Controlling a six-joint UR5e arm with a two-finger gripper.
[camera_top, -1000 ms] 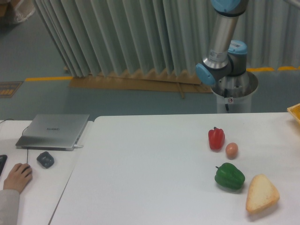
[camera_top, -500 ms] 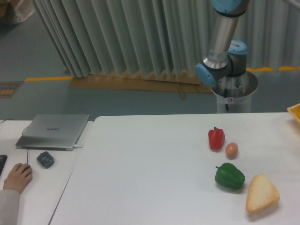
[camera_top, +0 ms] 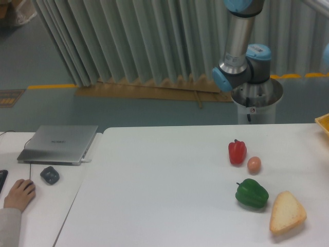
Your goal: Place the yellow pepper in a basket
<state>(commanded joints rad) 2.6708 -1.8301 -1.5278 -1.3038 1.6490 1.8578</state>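
White table [camera_top: 169, 170]: basket [camera_top: 323, 123] corner at right edge; yellow pepper, end effector out of frame.

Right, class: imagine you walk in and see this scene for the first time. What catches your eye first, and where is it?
A cluster of food on the right of the white table: a glossy red pepper, a small brown egg, a shiny green pepper and a tan wedge of bread. Behind the table rises a silver robot arm with blue joints. At the far right edge, a yellow-orange basket corner peeks in.
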